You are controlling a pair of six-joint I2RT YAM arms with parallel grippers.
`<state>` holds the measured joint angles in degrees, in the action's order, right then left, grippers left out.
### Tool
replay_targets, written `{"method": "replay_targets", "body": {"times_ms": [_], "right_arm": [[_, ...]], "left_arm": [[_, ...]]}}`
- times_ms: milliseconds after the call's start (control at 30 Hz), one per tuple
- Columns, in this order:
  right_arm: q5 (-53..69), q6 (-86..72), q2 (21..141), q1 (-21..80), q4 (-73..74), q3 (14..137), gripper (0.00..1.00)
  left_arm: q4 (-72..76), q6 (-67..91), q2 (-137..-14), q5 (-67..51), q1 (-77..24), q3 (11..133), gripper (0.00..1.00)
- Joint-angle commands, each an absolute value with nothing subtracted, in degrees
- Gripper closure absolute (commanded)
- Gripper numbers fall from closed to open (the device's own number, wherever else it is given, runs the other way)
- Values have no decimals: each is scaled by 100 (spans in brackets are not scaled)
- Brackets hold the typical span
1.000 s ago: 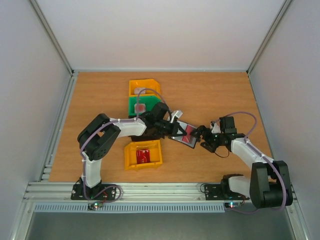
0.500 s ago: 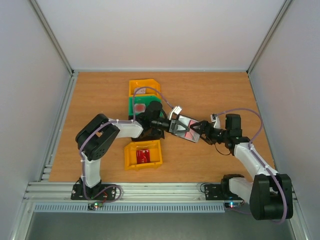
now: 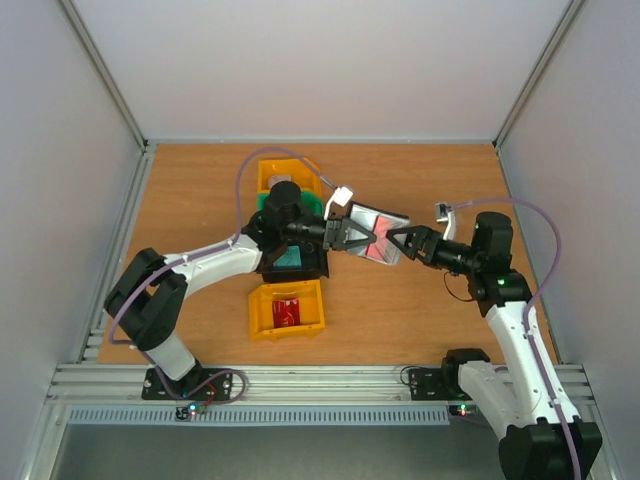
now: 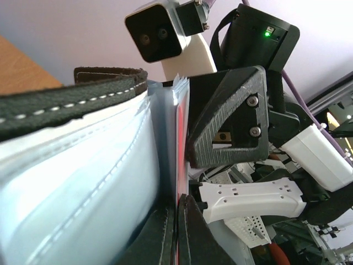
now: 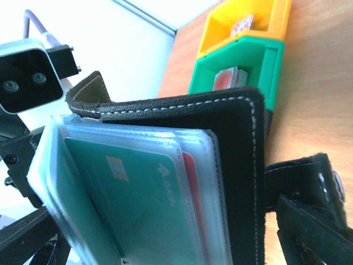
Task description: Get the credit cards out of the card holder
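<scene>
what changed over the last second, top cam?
The left gripper, shut on the card holder, carried it up and farther from the arm bases. The right gripper followed with jaws open and now faces the holder's free edge. Nothing was let go. The near yellow bin and the red card in it stayed put.

Card holder (image 5: 220,110): black, white stitching, spread open, spine up, cover edge toward lens. Clear sleeves fan out left of cover.
Teal card (image 5: 138,204) in frontmost sleeve, chip visible, tilted.
Red card (image 5: 190,165): thin sliver in sleeve behind teal one, just inside cover.
Green bin (image 5: 248,61) beyond holder on wooden table (image 5: 314,83); small reddish item inside.
Yellow bin (image 5: 237,22) touching green bin's far side; contents unclear.
Grey two-lens camera box (image 5: 25,74) upper left of holder.
Right gripper (image 5: 165,221): jaws wide apart, holder between them; fingers (image 5: 311,232) at lower left and lower right.
</scene>
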<state>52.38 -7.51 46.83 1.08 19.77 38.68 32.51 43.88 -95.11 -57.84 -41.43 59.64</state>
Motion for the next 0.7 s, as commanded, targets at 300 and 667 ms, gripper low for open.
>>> {"method": "replay_targets", "body": {"times_ms": [300, 667], "right_arm": [[5355, -399, 4615, 79, 3144, 4742, 2], [5871, -690, 4998, 79, 2319, 5217, 2]], "left_arm": [[3121, 4311, -8969, -5765, -3638, 6591, 100], [3223, 4582, -8863, -5771, -3633, 6680, 100]]}}
